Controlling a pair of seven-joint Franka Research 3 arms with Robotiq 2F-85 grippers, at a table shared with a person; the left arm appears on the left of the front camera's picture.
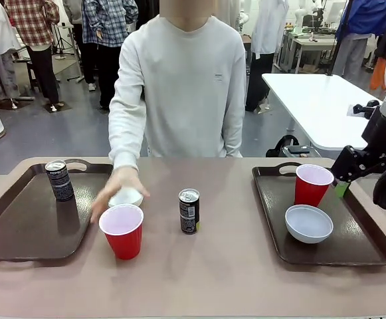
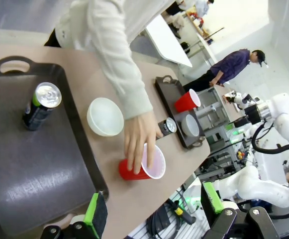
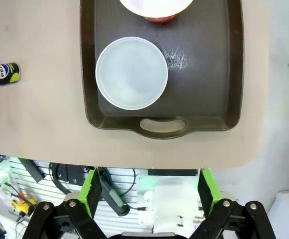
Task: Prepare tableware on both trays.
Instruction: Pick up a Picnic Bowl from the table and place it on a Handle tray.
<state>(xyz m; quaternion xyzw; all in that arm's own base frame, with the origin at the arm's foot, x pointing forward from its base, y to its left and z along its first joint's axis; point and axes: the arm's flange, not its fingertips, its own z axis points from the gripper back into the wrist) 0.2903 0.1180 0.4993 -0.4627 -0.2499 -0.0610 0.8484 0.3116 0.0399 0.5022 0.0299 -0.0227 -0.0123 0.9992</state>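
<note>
Right tray (image 3: 209, 74), ahead of the wide-open, empty right gripper (image 3: 149, 193), carries bowl (image 3: 132, 73) and red cup (image 3: 156, 7); left gripper (image 2: 153, 206) open, empty; next move, judged: fetch the can (image 3: 1, 75) on the worktop (image 3: 35, 124), well left of the right gripper.

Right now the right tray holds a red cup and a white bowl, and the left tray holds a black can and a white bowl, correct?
Not quite. The left tray holds the black can alone; the second white bowl sits on the table beside it, as the left wrist view shows. The rest stands.
</note>
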